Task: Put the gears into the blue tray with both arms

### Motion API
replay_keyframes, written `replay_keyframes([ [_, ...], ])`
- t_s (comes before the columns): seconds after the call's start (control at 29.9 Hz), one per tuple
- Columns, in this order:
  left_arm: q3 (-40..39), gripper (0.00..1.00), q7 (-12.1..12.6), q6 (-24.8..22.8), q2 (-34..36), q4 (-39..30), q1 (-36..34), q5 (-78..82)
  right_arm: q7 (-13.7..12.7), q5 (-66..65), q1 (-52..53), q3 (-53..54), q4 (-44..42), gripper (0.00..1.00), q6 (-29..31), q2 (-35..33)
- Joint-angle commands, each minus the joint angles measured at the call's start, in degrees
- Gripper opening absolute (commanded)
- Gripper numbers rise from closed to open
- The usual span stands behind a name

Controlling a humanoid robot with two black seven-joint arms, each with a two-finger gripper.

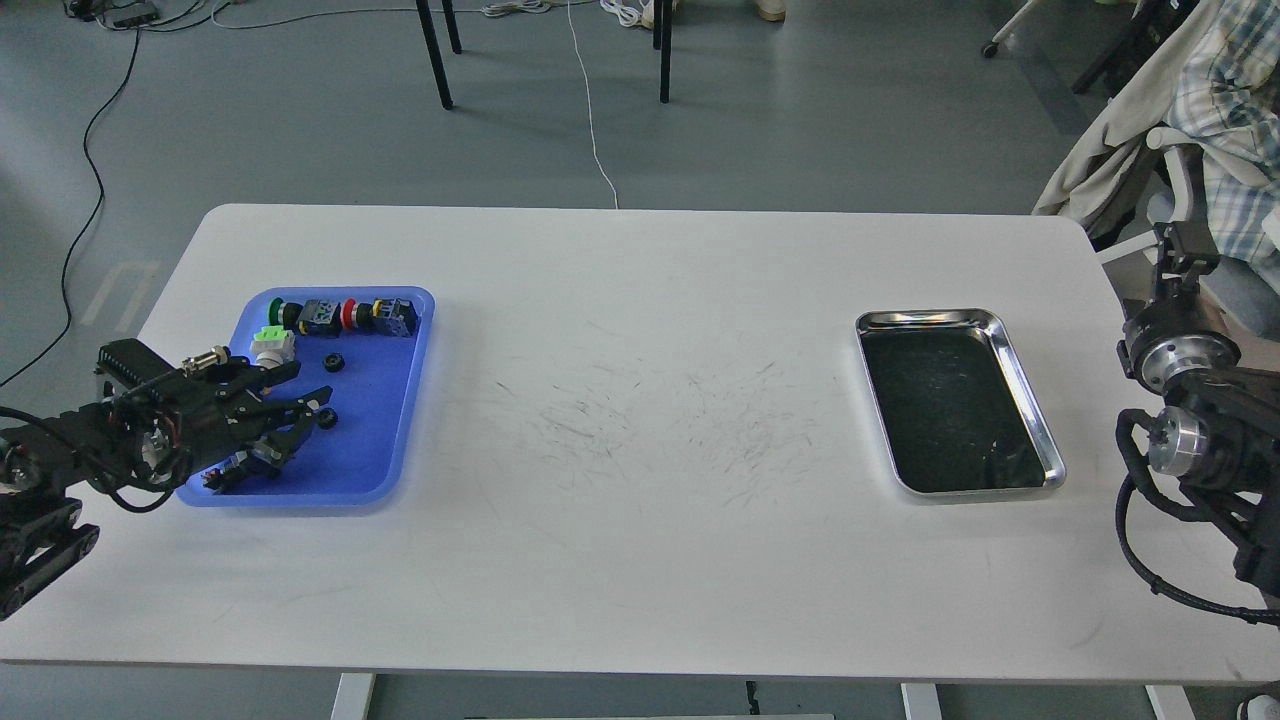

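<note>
Gears (334, 362) lie inside blue tray (400, 440) near table's (640, 560) left edge; wide bare tabletop separates it from steel tray (1030, 400). Left claw (305, 405) reaches low over tray, fingers spread; right claw's state cannot be told.

table (640, 560): white, with faint grey scuffs in the middle
blue tray (390, 440): plain blue
gears (334, 362): black
switches (345, 316): green cap, red cap, dark bodies; one white with light green
steel tray (1030, 400): shiny silver rim, black lining
left arm (150, 420): black
right arm (1200, 400): black, silver wrist rings
floor (800, 130): grey
</note>
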Motion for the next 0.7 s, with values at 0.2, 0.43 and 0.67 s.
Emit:
replay_keyframes([
  [0.2, -0.08, 0.69, 0.0, -1.18, 0.04, 0.26, -2.97, -17.16, 0.01, -2.51, 0.0, 0.08, 0.38, 0.96, -0.18, -0.31],
  [0.43, -0.17, 0.78, 0.0, -1.62, 0.04, 0.7, -3.94, -28.07, 0.01, -3.12, 0.08, 0.08, 0.47, 0.96, -0.26, -0.93],
  [0.67, -0.96, 0.86, 0.0, -8.12, -0.4, 0.61, -7.37, -43.26, 0.01, -3.3, 0.08, 0.17, 2.05, 0.96, -0.35, -1.63],
])
